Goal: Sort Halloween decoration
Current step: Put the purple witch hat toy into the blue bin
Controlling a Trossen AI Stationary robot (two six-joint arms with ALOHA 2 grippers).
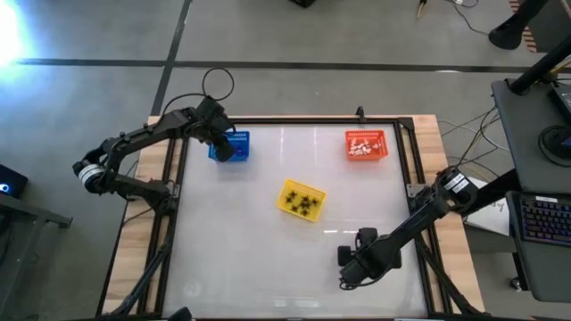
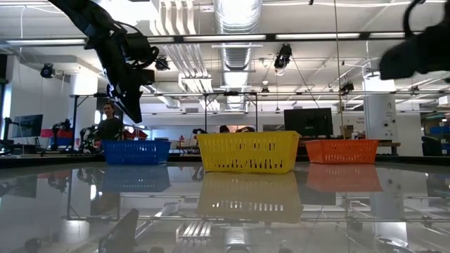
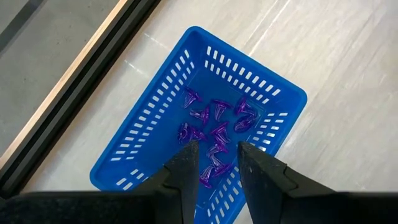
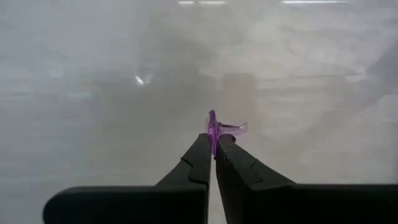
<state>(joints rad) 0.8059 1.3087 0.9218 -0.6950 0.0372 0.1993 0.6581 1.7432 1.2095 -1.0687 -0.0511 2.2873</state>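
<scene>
Risk sits mainly at the two ends of the desk (image 1: 232, 259). On the left, the left hand (image 3: 216, 149) hangs over the blue basket (image 3: 155, 118) with its fingers (image 3: 186, 158) parted and nothing between them; a heap of purple pieces (image 3: 214, 124) lies on the basket floor right under the tips. A drop straight down from here could push the fingers into that heap or catch the basket wall and shove the light basket along the slick desk.

In the middle, the yellow basket (image 1: 301, 199) holds the black spider-like pieces (image 1: 306, 203), and farther right the orange basket (image 1: 367, 144) holds the white bits (image 1: 360, 145). Both stand well apart from either arm.

At the near right, the right hand (image 4: 214, 140) is closed on a single purple piece (image 4: 219, 127), low over bare desk, well away from all three baskets. Only the very tips pinch it, on a thin edge, with most of the little part sticking out beyond them. That hold looks slight: a quick swing or a bump could twist the piece loose, and on this glossy surface it would likely skid.

The piece seems to belong with the purple ones in the blue basket, across the desk and exactly where the left hand is parked. A carry there risks the two arms meeting over the basket unless the left one clears first.
</scene>
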